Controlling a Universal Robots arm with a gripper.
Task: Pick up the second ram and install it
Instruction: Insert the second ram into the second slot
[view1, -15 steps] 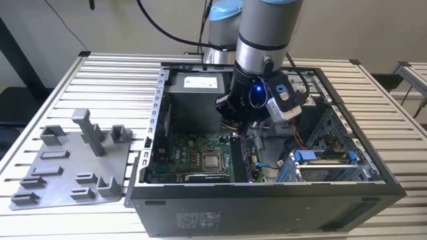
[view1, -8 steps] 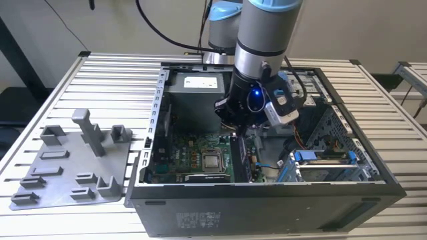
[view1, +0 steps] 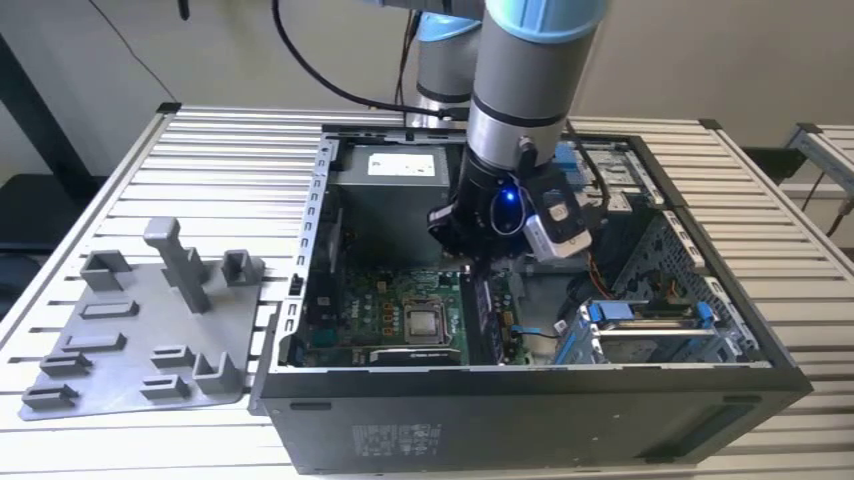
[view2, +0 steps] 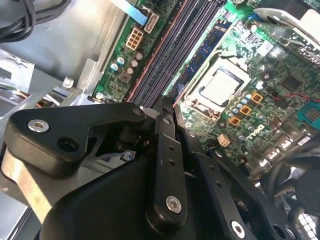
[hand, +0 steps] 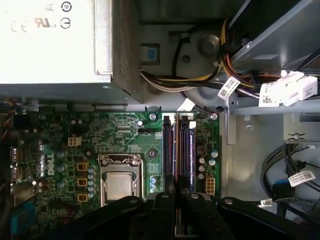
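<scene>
jaws of black gripper (hand: 176, 196) look clenched on the second ram (hand: 176, 212), a thin dark strip held edge-on, lined up over long black slots (hand: 169, 150) on green motherboard (hand: 125, 137) for seating.

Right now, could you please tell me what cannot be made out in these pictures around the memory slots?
- Whether the gripper carries the second ram: in both wrist views its own black links cover its tip.
- The near ends of the memory slots: first wrist view, covered by the gripper.
- The same slots in the exterior view: partly behind the arm.
</scene>
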